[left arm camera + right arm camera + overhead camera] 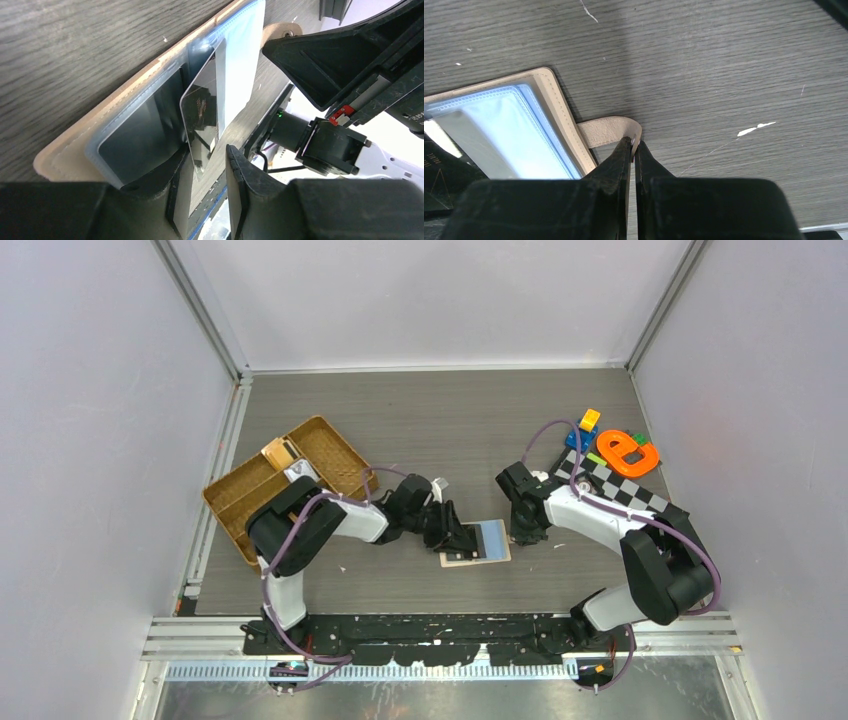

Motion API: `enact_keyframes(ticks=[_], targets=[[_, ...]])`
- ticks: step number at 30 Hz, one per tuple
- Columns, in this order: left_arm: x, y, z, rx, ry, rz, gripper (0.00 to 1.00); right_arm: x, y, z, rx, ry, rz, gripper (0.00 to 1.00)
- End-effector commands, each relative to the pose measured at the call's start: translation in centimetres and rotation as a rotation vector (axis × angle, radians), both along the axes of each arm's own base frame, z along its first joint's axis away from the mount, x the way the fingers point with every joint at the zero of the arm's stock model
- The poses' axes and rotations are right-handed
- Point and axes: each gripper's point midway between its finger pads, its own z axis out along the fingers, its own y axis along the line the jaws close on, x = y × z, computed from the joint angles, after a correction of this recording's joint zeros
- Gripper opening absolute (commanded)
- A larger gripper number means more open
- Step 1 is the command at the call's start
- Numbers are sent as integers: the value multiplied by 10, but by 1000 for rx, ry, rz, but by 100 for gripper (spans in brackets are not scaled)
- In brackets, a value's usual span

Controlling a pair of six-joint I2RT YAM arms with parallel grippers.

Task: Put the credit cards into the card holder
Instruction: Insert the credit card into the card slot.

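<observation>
Left pincer (206, 150) released, jaws apart either side of the grey card (200, 115) tilted on the open wallet (65, 155), mid-frame; right pincer (633, 142) clenched on the wallet's tab (606, 131).

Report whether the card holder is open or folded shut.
Open: the card holder lies spread flat, clear pockets facing up, right gripper pinching its snap tab.

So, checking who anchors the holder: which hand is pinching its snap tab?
The right hand, shut on the beige tab; the left hand stands parted around the silver card.
</observation>
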Motion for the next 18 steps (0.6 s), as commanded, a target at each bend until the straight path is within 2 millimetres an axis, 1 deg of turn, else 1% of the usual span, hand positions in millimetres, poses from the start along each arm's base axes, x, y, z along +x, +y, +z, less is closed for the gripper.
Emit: enact_keyframes(ticks=[1,9,14,18], targets=[[1,14,1,111,-40,-11,33,10,0,10,-4,-51,-15,1],[3,26,9,209,-93,-31,38,10,0,10,-4,-50,-13,1],[4,23,11,193,-95,-38,39,10,0,9,-4,-48,-12,1],[5,19,6,177,-80,-40,39,10,1,9,-3,-46,-10,1]])
